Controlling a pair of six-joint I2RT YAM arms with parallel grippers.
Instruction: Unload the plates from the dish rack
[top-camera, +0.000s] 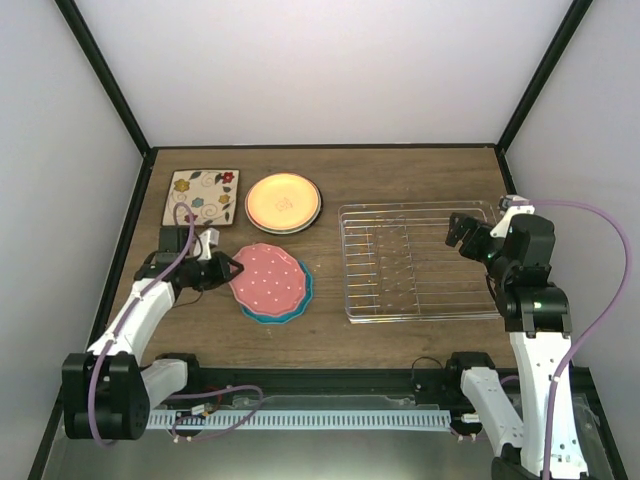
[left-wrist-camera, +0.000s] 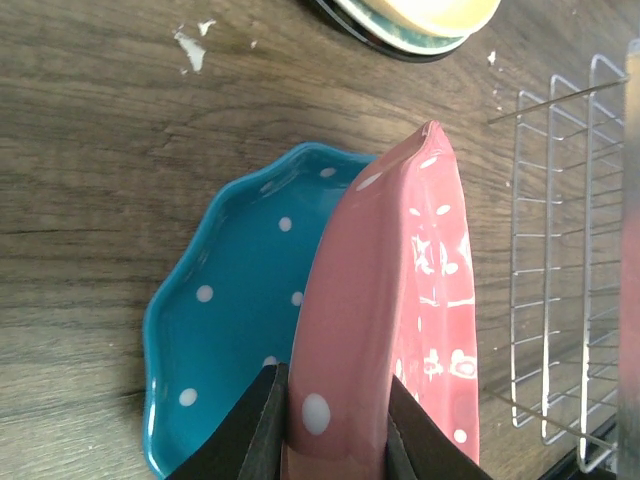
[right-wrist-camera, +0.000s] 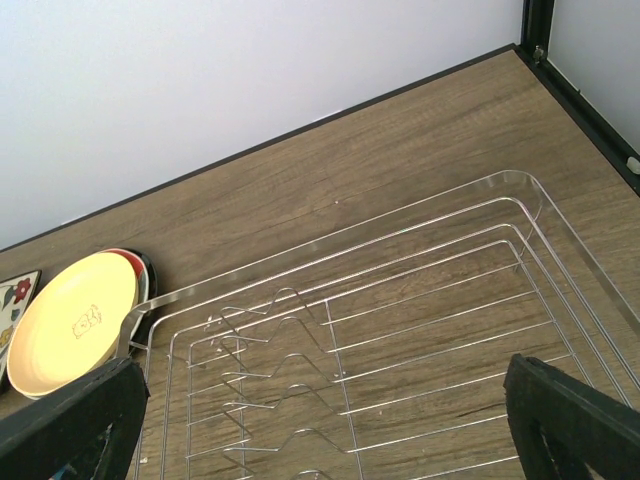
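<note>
The silver wire dish rack (top-camera: 420, 262) stands at the right and holds no plates; it also shows in the right wrist view (right-wrist-camera: 400, 330). My left gripper (top-camera: 228, 268) is shut on the left rim of the pink-red scalloped plate (top-camera: 266, 279), which tilts over the teal polka-dot plate (top-camera: 292, 306). In the left wrist view the fingers (left-wrist-camera: 262, 430) pinch the pink plate (left-wrist-camera: 400, 290) above the teal plate (left-wrist-camera: 235, 300). The orange-yellow plate (top-camera: 283, 201) tops a stack whose lower plates show green, dark and red rims (right-wrist-camera: 138, 265). The square cream floral plate (top-camera: 203, 194) lies at the back left. My right gripper (top-camera: 462, 232) is open over the rack.
Black frame posts and white walls enclose the wooden table (top-camera: 400, 175). The rack's edge (left-wrist-camera: 560, 300) lies just right of the pink plate. A cable tray (top-camera: 330, 418) runs along the near edge between the arm bases.
</note>
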